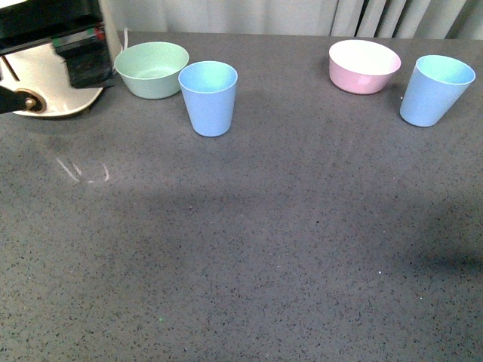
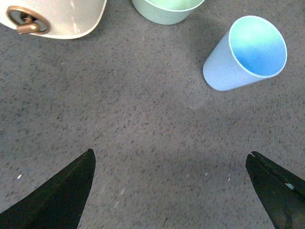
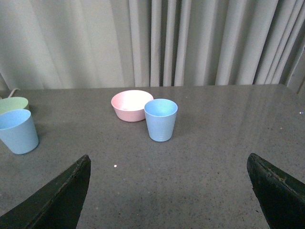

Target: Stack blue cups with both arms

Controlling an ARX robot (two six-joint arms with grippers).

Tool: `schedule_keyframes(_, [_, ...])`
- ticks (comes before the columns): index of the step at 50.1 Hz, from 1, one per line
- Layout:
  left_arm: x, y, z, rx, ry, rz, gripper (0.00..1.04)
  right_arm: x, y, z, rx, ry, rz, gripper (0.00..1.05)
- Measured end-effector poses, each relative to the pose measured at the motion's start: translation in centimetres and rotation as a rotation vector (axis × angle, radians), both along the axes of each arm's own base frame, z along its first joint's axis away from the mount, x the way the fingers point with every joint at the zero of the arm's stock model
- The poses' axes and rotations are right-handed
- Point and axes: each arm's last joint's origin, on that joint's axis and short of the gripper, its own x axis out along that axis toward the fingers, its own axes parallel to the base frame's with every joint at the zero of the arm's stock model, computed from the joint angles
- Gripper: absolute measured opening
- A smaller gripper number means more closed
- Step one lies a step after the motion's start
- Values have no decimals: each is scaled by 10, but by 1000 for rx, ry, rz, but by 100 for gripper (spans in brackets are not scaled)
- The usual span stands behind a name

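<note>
**benchbot_42:** So how far along is this stacking job?

**armwatcher:** Honestly, nowhere yet. In the front view, one tapered light blue plastic cup (image 1: pixel 208 98) stands upright in the upper left-centre of the frame, just beside a round mint-green bowl (image 1: pixel 152 69). The second light blue plastic cup (image 1: pixel 436 90) is way over at the upper right edge, near a round pink bowl (image 1: pixel 364 65). The two cups are well apart. Both sit on the speckled grey tabletop (image 1: pixel 241 249), and both look empty as far as I can see.

**benchbot_42:** Grippers holding anything?

**armwatcher:** Nope. The left gripper (image 2: pixel 170 155) has its black jaws spread wide with only bare table between them. The first cup shows ahead of it in the left wrist view, untouched. The right gripper (image 3: pixel 167 158) is spread just as wide, and its camera looks across at the second cup and the pink bowl, with a pale curtain (image 3: pixel 190 43) behind. Part of an arm shows in the front view at the upper left.

**benchbot_42:** So what's left?

**armwatcher:** Basically everything, I'd say. Each arm has to reach its cup, grab it and lift it. Then they bring the cups together and drop one inside the other. The bowls sit close to both cups, so I'd guess the approach needs care not to bump them. There's also a white rounded appliance (image 1: pixel 41 87) in the upper left corner, near the green bowl.
</note>
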Motion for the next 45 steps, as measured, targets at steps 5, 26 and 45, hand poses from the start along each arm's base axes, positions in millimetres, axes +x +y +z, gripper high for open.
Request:
schedule_keyframes(5, [24,-14,0,-7,20,9,96,0,0,0,0,0,0,96])
schedule_keyframes(26, [78,-52,-7,-15,73,26,96,0,0,0,0,0,0,96])
schedule_keyframes(45, [100,-69,-22,-4,114,29,96,0,0,0,0,0,0,96])
